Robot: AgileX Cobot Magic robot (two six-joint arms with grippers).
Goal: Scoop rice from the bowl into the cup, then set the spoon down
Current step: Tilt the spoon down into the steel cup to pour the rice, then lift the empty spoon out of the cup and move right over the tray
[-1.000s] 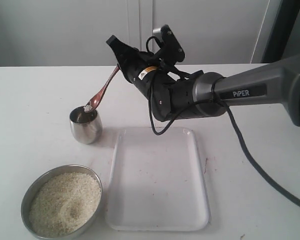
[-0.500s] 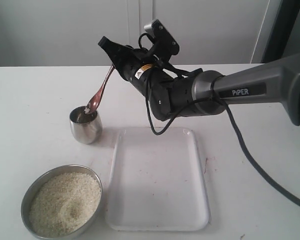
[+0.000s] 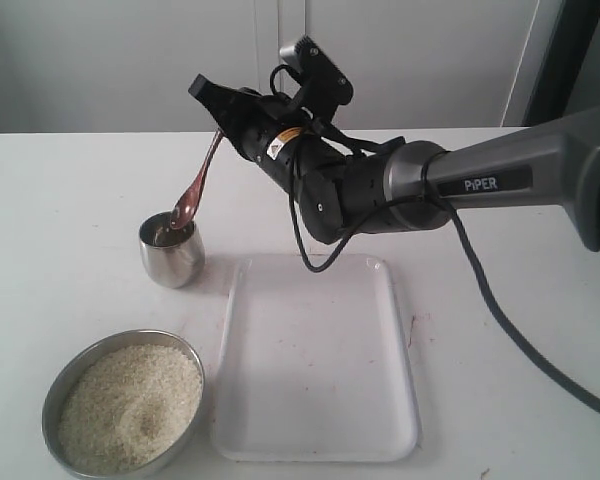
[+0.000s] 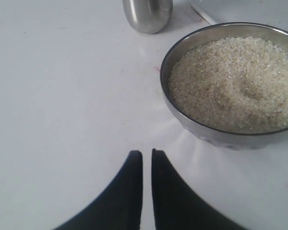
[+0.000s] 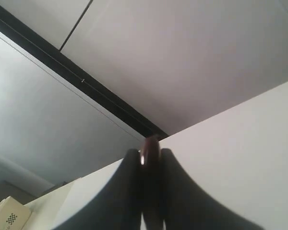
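Note:
The reddish-brown wooden spoon point(image 3: 201, 180) hangs steeply, its bowl end tipped over the mouth of the shiny steel cup point(image 3: 171, 251). My right gripper point(image 3: 218, 112) is shut on the handle's top end, and the wrist view shows that end point(image 5: 149, 149) pinched between the dark fingers. The wide grey bowl point(image 3: 58, 390) stands at the near left, full of off-white rice point(image 3: 130, 405). The left wrist view shows the bowl point(image 4: 213, 136), its rice point(image 4: 235, 81) and the cup point(image 4: 147, 15) beyond it. My left gripper point(image 4: 147, 154) hovers over bare table beside the bowl, fingers nearly together, holding nothing.
A white rectangular tray point(image 3: 315, 355) lies on the white table to the right of the bowl, under the right arm point(image 3: 380, 190). A black cable point(image 3: 500, 310) trails from that arm across the table's right side. A pale wall with cabinet panels stands behind.
The right gripper rose and shifted left, tipping the spoon steeper over the cup. The grains seen on the spoon a second ago no longer show.

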